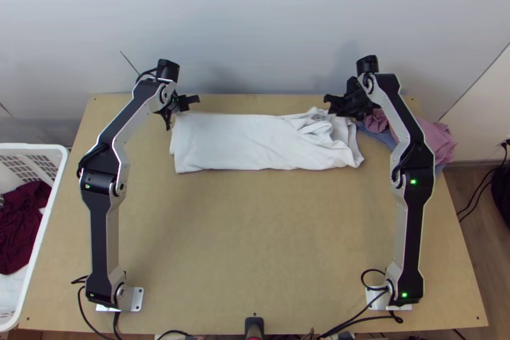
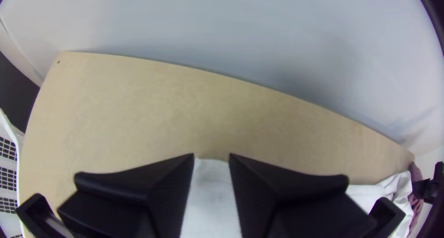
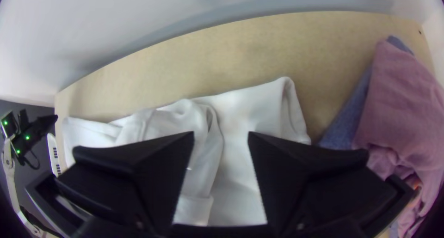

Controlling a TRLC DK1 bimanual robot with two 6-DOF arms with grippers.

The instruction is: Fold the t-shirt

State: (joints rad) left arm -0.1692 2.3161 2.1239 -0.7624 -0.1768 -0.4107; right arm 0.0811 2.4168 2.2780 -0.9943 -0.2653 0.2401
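Along the far side of the table (image 1: 255, 231) in the top view, the white t-shirt (image 1: 236, 142) lies as a long strip, rumpled toward its right end; the left gripper (image 1: 182, 109) is by its far left corner, the right gripper (image 1: 336, 105) near the rumpled end. In the left wrist view, the fingers (image 2: 164, 187) stand apart, the t-shirt's edge showing between them. In the right wrist view, the fingers (image 3: 166, 168) are parted too, t-shirt layers showing between and beyond them.

The t-shirt (image 1: 236, 142) lies on the table (image 1: 255, 231), clothes (image 1: 438, 141) right, basket (image 1: 32, 147) (cloth (image 1: 20, 228) inside) left.
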